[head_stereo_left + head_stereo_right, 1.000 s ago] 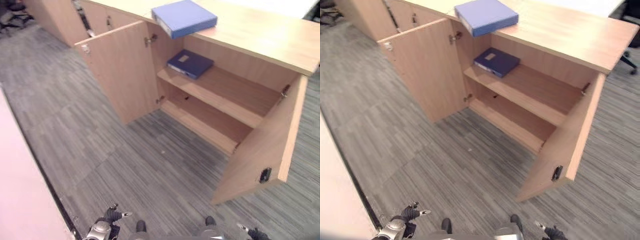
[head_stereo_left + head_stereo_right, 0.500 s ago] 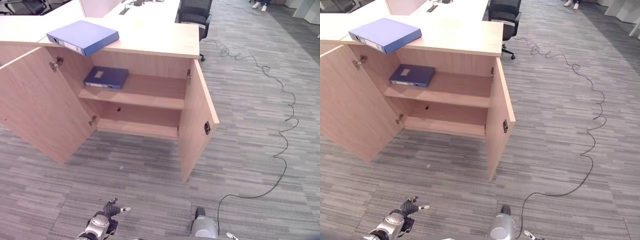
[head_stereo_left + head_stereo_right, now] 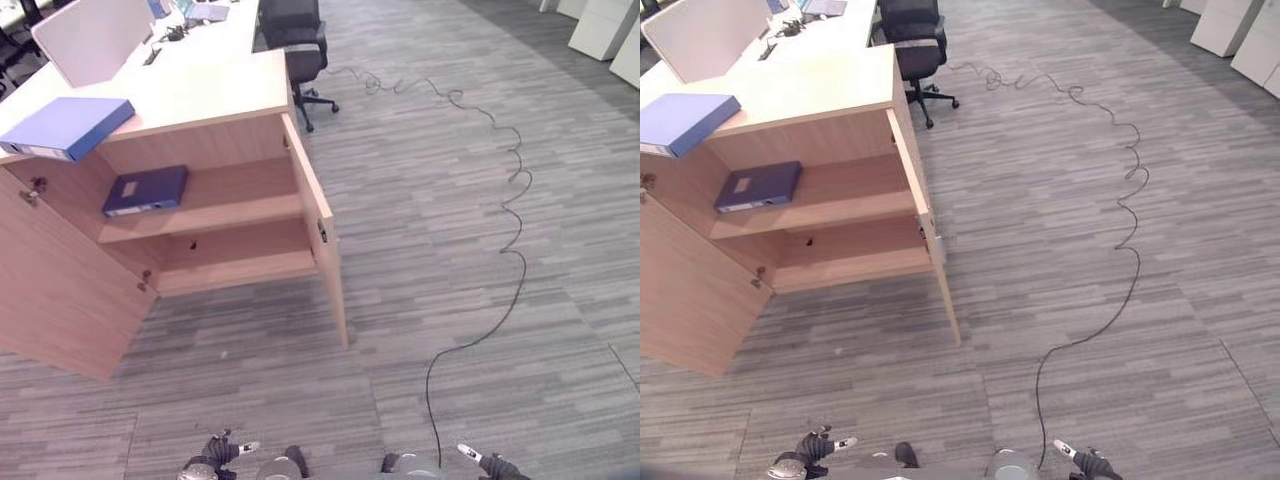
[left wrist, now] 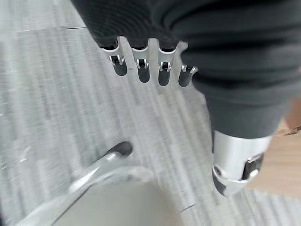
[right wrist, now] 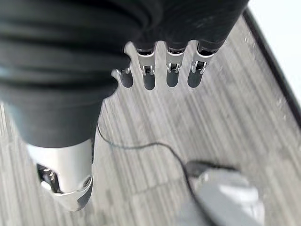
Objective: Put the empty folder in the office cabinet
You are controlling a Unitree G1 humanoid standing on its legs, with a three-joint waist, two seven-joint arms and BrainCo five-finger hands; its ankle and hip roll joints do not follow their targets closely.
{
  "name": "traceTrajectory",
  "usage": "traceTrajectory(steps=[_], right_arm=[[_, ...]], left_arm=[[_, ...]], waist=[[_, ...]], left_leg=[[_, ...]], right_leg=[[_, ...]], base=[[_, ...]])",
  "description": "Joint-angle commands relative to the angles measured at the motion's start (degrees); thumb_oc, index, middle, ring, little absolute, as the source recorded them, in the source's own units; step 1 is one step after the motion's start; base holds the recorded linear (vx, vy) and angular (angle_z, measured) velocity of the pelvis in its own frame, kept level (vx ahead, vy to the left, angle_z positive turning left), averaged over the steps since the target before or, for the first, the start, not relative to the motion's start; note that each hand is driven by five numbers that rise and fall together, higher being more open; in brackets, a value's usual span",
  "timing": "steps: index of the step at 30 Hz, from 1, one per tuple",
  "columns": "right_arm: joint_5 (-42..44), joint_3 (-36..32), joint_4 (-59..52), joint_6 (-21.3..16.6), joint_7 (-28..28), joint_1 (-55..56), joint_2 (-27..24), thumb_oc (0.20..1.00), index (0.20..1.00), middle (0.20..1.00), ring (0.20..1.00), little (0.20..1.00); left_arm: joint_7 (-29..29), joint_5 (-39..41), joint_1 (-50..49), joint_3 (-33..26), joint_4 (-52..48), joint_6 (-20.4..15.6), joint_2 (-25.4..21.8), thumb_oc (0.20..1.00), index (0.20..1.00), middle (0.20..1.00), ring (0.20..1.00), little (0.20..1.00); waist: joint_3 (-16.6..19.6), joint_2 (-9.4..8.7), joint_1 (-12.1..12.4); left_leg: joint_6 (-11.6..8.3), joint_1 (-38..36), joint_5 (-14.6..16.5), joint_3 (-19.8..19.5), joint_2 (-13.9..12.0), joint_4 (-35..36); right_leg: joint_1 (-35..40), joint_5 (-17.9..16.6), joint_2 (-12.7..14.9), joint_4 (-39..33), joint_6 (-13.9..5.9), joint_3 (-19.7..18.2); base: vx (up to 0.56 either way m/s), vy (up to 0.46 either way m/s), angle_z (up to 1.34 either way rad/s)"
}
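Observation:
A light blue folder (image 3: 65, 127) lies on top of the wooden office cabinet (image 3: 215, 120), overhanging its front edge. A darker blue folder (image 3: 147, 190) lies flat on the upper shelf inside. Both cabinet doors stand open. My left hand (image 3: 215, 455) and right hand (image 3: 490, 465) hang low at the bottom edge of the eye views, far from the cabinet. In the wrist views the left hand's fingers (image 4: 141, 66) and the right hand's fingers (image 5: 160, 66) are straight over the carpet and hold nothing.
The left door (image 3: 55, 300) swings wide toward me and the right door (image 3: 320, 240) juts out onto the grey carpet. A black office chair (image 3: 295, 40) stands behind the cabinet. White units (image 3: 610, 30) sit at the far right.
The whole picture has swung, so the camera has moved: the cabinet now sits farther off at the left. The folders keep their places, but both hands have moved.

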State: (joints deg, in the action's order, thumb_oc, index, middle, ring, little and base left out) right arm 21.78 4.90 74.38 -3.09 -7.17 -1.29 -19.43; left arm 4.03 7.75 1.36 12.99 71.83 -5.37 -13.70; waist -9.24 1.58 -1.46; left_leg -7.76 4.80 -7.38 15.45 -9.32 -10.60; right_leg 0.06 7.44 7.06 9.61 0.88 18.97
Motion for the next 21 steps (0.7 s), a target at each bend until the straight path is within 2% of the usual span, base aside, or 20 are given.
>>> traceTrajectory(steps=[1, 3, 4, 6, 7, 8, 9, 10, 13, 16, 18, 20, 21], right_arm=[[-1.52, -0.17, 1.73, -0.56, -0.9, -2.53, -3.0, 1.0, 1.0, 1.0, 1.0, 1.0], [-1.49, -0.39, 1.76, -0.51, -0.79, -2.45, -3.25, 1.0, 1.0, 1.0, 1.0, 1.0], [-1.32, -1.05, 2.05, -0.48, -0.68, -2.71, -3.94, 1.0, 1.0, 1.0, 1.0, 1.0], [-1.28, -1.16, 2.11, -0.46, -0.57, -2.63, -4.06, 1.0, 1.0, 1.0, 1.0, 1.0], [-1.35, -1.33, 2.26, -0.45, -0.47, -2.56, -4.2, 1.0, 1.0, 1.0, 1.0, 1.0], [-1.38, -1.77, 2.54, -0.28, -0.4, -2.31, -4.45, 1.0, 1.0, 1.0, 1.0, 1.0], [-1.29, -1.98, 2.56, -0.22, -0.34, -2.13, -4.5, 1.0, 1.0, 1.0, 1.0, 1.0], [-1.0, -2.45, 2.52, -0.07, -0.35, -1.64, -4.46, 1.0, 1.0, 1.0, 1.0, 1.0], [-1.01, -2.83, 2.84, -0.01, -0.28, -1.04, -4.33, 1.0, 1.0, 1.0, 1.0, 1.0], [-0.86, -3.55, 3.34, 0.1, -0.14, -0.55, -3.61, 1.0, 1.0, 1.0, 1.0, 1.0], [-0.64, -3.89, 3.21, 0.18, -0.32, -0.64, -2.52, 1.0, 1.0, 1.0, 1.0, 1.0], [0.12, -4.1, 2.77, 0.13, -0.43, -1.32, -1.77, 1.0, 1.0, 1.0, 1.0, 1.0], [0.56, -4.26, 2.49, 0.06, -0.59, -1.68, -1.09, 1.0, 1.0, 1.0, 1.0, 1.0]], left_arm=[[1.1, 1.65, 2.48, 0.17, -0.37, -1.72, -0.56, 1.0, 1.0, 1.0, 1.0, 1.0], [1.15, 1.65, 2.56, 0.27, -0.25, -1.75, -0.65, 1.0, 1.0, 1.0, 1.0, 1.0], [1.29, 1.44, 2.77, 0.36, 0.27, -1.7, -0.75, 1.0, 1.0, 1.0, 1.0, 1.0], [1.35, 1.4, 2.84, 0.41, 0.53, -1.71, -0.82, 1.0, 1.0, 1.0, 1.0, 1.0], [1.44, 1.37, 2.96, 0.34, 0.73, -1.74, -0.95, 1.0, 1.0, 1.0, 1.0, 1.0], [1.61, 1.26, 3.21, 0.36, 0.91, -1.71, -1.16, 1.0, 1.0, 1.0, 1.0, 1.0], [1.75, 1.16, 3.38, 0.25, 0.98, -1.75, -1.34, 1.0, 1.0, 1.0, 1.0, 1.0], [1.83, 1.2, 3.74, 0.15, 1.04, -1.68, -1.67, 1.0, 1.0, 1.0, 1.0, 1.0], [1.87, 1.14, 4.22, 0.32, 1.02, -1.6, -1.81, 1.0, 1.0, 1.0, 1.0, 1.0], [1.92, 1.17, 4.92, 0.58, 0.92, -1.5, -2.02, 1.0, 1.0, 1.0, 1.0, 1.0], [1.7, 0.44, 5.87, 1.45, 0.99, -1.28, -2.69, 1.0, 1.0, 1.0, 1.0, 1.0], [1.69, 0.61, 6.5, 1.65, 0.65, -1.51, -3.51, 1.0, 1.0, 1.0, 1.0, 1.0], [1.68, 0.46, 7.03, 1.9, 0.57, -1.52, -4.06, 1.0, 1.0, 1.0, 1.0, 1.0]], waist=[[-2.53, 0.95, 0.57], [-2.45, 0.88, 0.25], [-1.95, 0.91, -0.14], [-1.76, 1.09, -0.25], [-1.64, 1.28, -0.36], [-1.53, 1.32, -0.82], [-1.52, 1.34, -0.95], [-1.45, 1.32, -1.09], [-1.15, 1.43, -1.0], [-0.32, 1.14, -0.94], [-0.26, -0.4, -0.99], [-0.34, -2.27, -0.64], [-0.71, -2.95, -0.58]], left_leg=[[-1.8, 0.14, 1.51, -5.75, -0.65, 1.97], [-1.95, -0.51, 1.49, -6.9, -1.2, 3.49], [-2.51, -1.56, 0.7, -9.71, -3.19, 6.52], [-2.75, -2.23, 0.04, -11.09, -4.14, 8.24], [-3.14, -2.65, -0.72, -12.43, -5.25, 9.63], [-4.27, -2.6, -2.94, -13.62, -8.09, 11.08], [-4.52, -2.24, -4.13, -13.62, -9.43, 11.54], [-5.13, -1.66, -6.15, -13.09, -11.87, 12.81], [-5.99, -1.19, -7.02, -11.84, -13.06, 13.86], [-6.47, -0.05, -5.97, -10.1, -12.91, 13.83], [-6.36, 1.02, -4.41, -8.27, -11.78, 12.86], [-4.93, 1.73, -1.81, -7.75, -9.39, 10.75], [-4.28, 2.01, -0.98, -7.11, -8.46, 10.11]], right_leg=[[8.5, -3.6, 3.28, -11.75, -8.23, -2.68], [8.35, -3.77, 3.85, -11.52, -8.61, -2.53], [7.65, -4.06, 4.74, -10.99, -9.55, -3.1], [7.35, -3.91, 4.87, -10.57, -9.77, -3.56], [7.19, -3.72, 5.02, -10.28, -10.09, -4.0], [7.01, -3.41, 6.11, -9.72, -10.81, -4.48], [7.07, -3.14, 6.52, -9.48, -11.22, -4.69], [7.48, -2.43, 7.28, -8.86, -11.87, -5.32], [8.42, -2.15, 7.98, -9.02, -12.62, -5.31], [9.36, -2.15, 9.48, -8.68, -13.99, -5.36], [8.68, -3.05, 11.95, -6.45, -15.01, -5.66], [6.86, -6.1, 14.32, -3.84, -15.87, -7.31], [5.72, -8.73, 15.2, -2.22, -15.89, -7.35]], base=[[0.0, 0.078, -0.14], [0.0, 0.118, 0.02], [0.01, 0.151, 0.08], [0.04, 0.135, 0.02], [0.08, 0.281, 0.01], [0.09, 0.338, 0.0], [0.16, 0.484, 0.02], [0.13, 0.316, 0.03], [0.14, 0.292, 0.02], [0.18, 0.34, 0.02], [0.17, 0.38, 0.44], [0.14, 0.376, 0.46], [0.1, 0.386, 0.13]])
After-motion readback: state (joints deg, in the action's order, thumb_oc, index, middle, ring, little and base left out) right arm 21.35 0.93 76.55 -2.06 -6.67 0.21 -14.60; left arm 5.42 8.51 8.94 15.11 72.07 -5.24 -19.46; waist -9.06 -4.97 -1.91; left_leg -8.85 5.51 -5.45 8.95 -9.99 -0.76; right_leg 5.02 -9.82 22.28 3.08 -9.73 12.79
